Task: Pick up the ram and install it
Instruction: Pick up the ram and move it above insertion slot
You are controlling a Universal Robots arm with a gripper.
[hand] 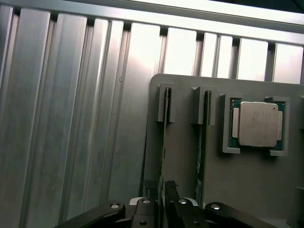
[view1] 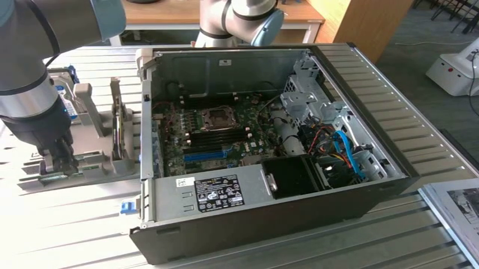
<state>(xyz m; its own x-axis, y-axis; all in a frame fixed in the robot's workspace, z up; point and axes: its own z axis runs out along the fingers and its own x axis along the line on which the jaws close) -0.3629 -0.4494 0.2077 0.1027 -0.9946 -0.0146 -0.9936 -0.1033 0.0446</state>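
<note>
**Pincer gripping the ram in the holder**

Wrist view: the pincer (hand: pixel 163 187) is standing partly closed, its fingers (hand: pixel 172 192) pinching both faces of the ram (hand: pixel 163 142). The ram is standing on edge in the outermost slot of the grey holder (hand: pixel 185 156). A second green stick (hand: pixel 204 142) is standing in the holder's next slot, just beside the ram. A processor chip (hand: pixel 256 124) is lying flat in a holder pocket beyond that stick. The holder is resting on the slatted metal table (hand: pixel 71 118).

Exterior view: the arm (view1: pixel 33 84) is reaching down onto the holder. An open computer case (view1: pixel 359 185) is sitting just beside the holder, on the exterior view's right, showing its motherboard (view1: pixel 217 134).
</note>
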